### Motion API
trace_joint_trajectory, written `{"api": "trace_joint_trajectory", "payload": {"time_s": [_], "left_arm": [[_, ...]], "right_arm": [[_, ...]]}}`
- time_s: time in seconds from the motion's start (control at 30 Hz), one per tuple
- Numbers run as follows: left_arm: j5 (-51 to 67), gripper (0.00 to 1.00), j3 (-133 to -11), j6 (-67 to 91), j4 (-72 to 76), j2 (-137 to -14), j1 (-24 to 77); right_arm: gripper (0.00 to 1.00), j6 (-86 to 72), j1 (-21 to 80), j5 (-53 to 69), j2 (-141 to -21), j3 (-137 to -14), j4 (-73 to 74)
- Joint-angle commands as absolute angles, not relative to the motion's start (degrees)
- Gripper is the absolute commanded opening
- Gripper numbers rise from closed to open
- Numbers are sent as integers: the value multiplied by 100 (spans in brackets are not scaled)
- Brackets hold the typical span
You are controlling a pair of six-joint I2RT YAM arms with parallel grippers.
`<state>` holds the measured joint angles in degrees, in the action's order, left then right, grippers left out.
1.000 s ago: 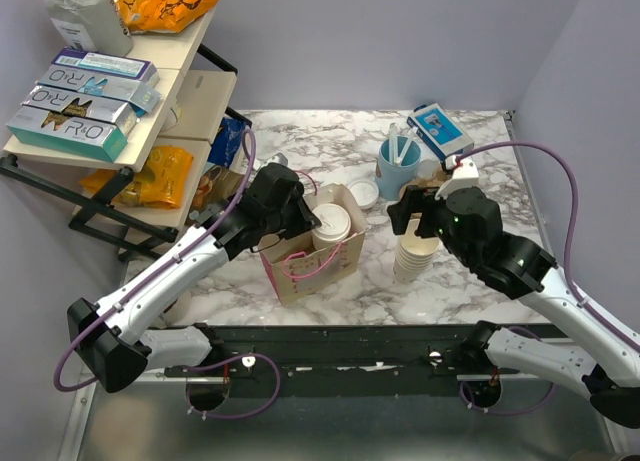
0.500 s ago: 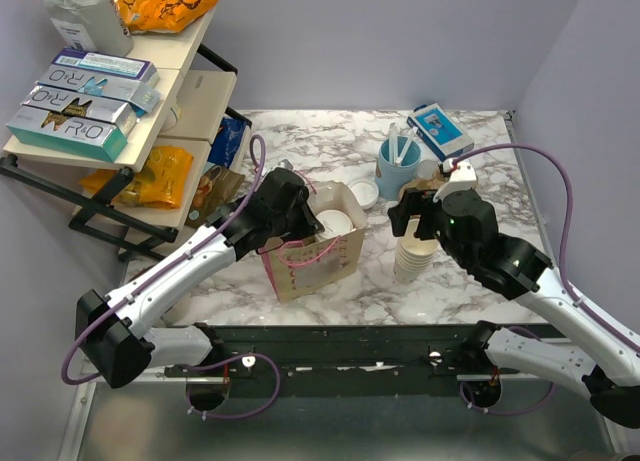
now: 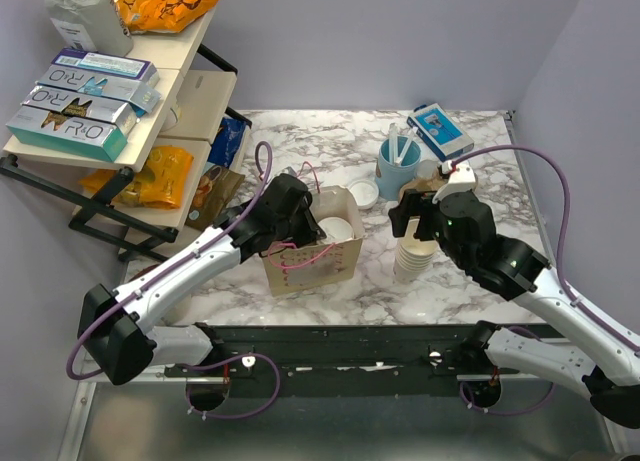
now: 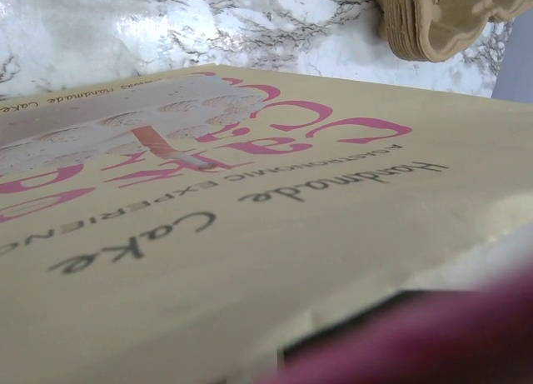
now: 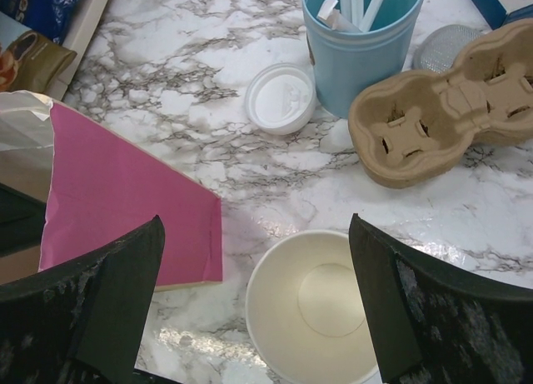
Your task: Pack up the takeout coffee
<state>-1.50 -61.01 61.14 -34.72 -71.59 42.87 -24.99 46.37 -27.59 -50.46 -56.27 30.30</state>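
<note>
Left gripper (image 3: 300,219): at bag (image 3: 320,263) mouth; grip hidden, cannot tell.
Coffee (image 3: 336,225): inside bag, just beside it.
Right gripper (image 5: 260,309): wide open above cups (image 3: 410,261).
Bag: seat coffee upright, release low, withdraw clear of walls.

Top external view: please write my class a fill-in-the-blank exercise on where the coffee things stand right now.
1. The takeout coffee stands ___ the paper bag.
2. The white sticks stand in a light-___ mug.
3. The right gripper hovers, jaws ___, over the stack of lidless cups.

Missing words: inside; blue; open.
</note>
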Motion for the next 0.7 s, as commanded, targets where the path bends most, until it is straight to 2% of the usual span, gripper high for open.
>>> {"api": "trace_joint_trajectory", "payload": {"time_s": [0.0, 0.4, 0.67], "left_arm": [[-26, 0, -5994, 6196, -3454, -7207, 4324], [-61, 1, -6012, 6196, -3533, -7357, 4333], [-88, 13, -5968, 6196, -3542, -7365, 4333]], "right_arm": [[100, -2479, 4623, -2909, -5018, -5537, 2865], [100, -2487, 4623, -2874, -5036, -5467, 2865], [100, -2505, 4623, -2874, -5062, -5441, 2856]]}}
